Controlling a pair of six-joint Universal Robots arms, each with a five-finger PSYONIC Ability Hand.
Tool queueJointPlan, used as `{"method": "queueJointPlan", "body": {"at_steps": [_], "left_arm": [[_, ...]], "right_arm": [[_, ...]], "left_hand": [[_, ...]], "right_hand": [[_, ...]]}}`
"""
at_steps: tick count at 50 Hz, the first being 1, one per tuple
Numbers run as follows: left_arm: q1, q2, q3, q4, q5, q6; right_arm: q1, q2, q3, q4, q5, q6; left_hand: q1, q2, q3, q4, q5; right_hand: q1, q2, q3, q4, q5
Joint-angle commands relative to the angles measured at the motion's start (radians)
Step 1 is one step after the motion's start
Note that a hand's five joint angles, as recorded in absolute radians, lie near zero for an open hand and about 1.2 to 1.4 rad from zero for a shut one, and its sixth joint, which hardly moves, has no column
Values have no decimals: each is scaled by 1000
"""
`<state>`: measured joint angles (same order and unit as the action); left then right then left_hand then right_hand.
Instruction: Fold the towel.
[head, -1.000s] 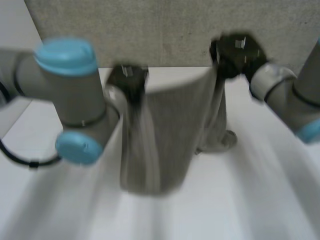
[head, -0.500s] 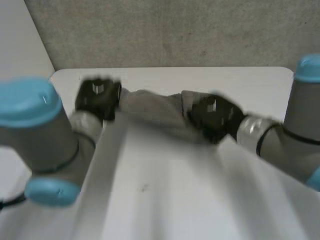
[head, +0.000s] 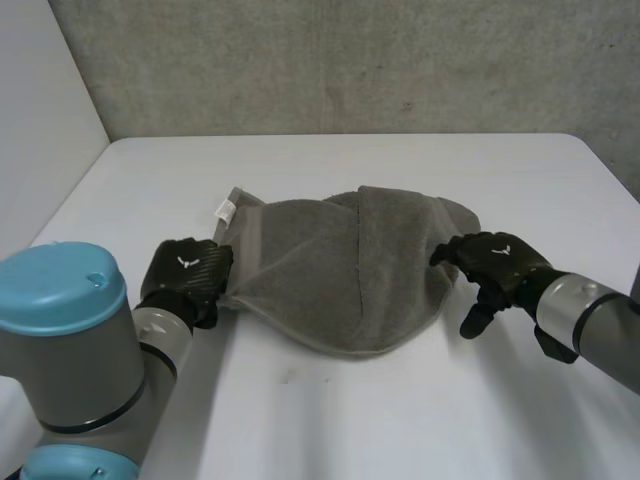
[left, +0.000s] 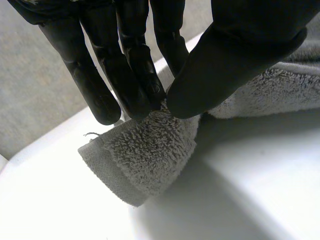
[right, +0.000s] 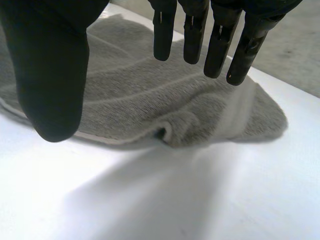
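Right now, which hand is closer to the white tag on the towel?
Left. The left hand pinches the towel edge near the tag; the right hand hangs open at the towel's opposite end.

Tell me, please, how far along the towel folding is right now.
Done: the towel lies on the table with one layer doubled over across its middle, its edges uneven. In hand: the left robot hand pinches a towel corner between thumb and fingers; the right robot hand is open at the opposite edge, gripping nothing. Left: squaring the edges and probably another fold.
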<state>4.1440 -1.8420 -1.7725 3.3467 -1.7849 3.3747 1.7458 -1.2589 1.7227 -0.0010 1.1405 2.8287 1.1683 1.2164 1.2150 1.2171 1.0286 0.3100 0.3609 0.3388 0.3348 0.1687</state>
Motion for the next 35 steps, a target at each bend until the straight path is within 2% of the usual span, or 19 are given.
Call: {"method": "queueJointPlan", "body": {"at_steps": [1, 15, 35], "left_arm": [[1, 69, -21, 0, 4, -1], [12, 104, -51, 2, 6, -1], [35, 110, -62, 2, 7, -1]], "right_arm": [[-6, 44, 63, -152, 2, -6], [7, 257, -83, -220, 2, 35], [61, 372, -232, -263, 44, 58]], "left_hand": [[228, 180, 181, 179, 193], [228, 180, 181, 179, 193], [228, 180, 181, 179, 193]], "right_hand": [[209, 158, 180, 184, 176], [383, 332, 354, 358, 349], [491, 440, 462, 466, 458]]}}
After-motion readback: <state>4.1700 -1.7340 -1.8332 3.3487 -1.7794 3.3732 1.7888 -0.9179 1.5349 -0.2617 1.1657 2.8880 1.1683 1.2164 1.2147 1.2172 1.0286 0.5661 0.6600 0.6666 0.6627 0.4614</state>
